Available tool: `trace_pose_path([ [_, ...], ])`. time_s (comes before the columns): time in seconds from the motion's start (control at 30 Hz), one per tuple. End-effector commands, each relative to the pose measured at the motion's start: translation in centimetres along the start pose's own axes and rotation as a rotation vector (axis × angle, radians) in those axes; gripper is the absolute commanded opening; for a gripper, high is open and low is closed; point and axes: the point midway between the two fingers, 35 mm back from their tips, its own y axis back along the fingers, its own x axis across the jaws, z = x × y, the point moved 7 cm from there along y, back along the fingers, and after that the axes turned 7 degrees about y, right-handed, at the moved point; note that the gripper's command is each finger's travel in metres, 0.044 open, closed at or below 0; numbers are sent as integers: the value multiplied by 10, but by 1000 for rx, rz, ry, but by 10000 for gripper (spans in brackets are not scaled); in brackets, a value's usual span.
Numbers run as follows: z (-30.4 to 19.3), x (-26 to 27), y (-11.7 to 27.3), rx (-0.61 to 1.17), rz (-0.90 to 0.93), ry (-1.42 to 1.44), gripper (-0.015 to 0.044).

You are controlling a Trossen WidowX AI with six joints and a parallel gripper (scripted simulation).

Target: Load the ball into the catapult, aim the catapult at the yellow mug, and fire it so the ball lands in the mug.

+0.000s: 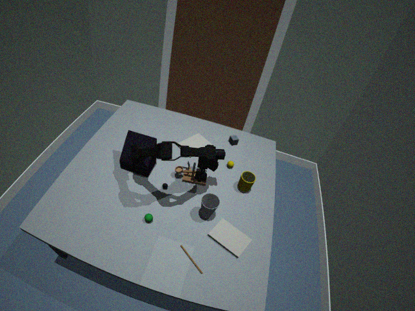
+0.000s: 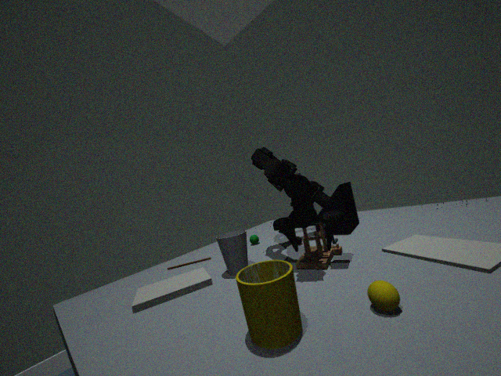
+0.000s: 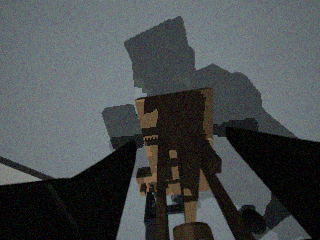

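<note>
The brown wooden catapult (image 1: 193,181) (image 2: 312,261) (image 3: 182,115) stands mid-table, its cup (image 1: 179,169) (image 3: 192,231) toward the arm's base; no ball shows in it. My gripper (image 1: 200,175) (image 2: 313,247) (image 3: 180,138) is open and empty, low over the catapult, with a finger on either side of its frame. Whether they touch is unclear. A small dark ball (image 1: 165,186) (image 3: 253,219) lies on the table near the cup end. The yellow mug (image 1: 246,182) (image 2: 270,307) stands upright beyond the catapult's other end.
A grey cup (image 1: 208,205) (image 2: 234,252), yellow ball (image 1: 230,164) (image 2: 383,296), green ball (image 1: 148,218) (image 2: 254,239) and grey cube (image 1: 233,139) stand around. Pale boards (image 1: 229,238) (image 2: 448,250) lie on two sides; a pencil (image 1: 191,258) (image 2: 189,263) lies near a sheet (image 1: 164,267).
</note>
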Motion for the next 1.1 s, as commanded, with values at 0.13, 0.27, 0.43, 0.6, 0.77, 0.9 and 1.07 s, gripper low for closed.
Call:
trace_pose_path([
  [0.13,0,0,-2,2,0,0,361],
  [0.27,0,0,-2,2,0,0,256],
  [0.43,0,0,-2,2,0,0,145],
  [0.6,0,0,-2,2,0,0,111],
  [0.77,0,0,45,2,0,2,0],
  [0.9,0,1,46,2,-1,6,0],
  [1.07,1,1,41,2,-1,7,0],
])
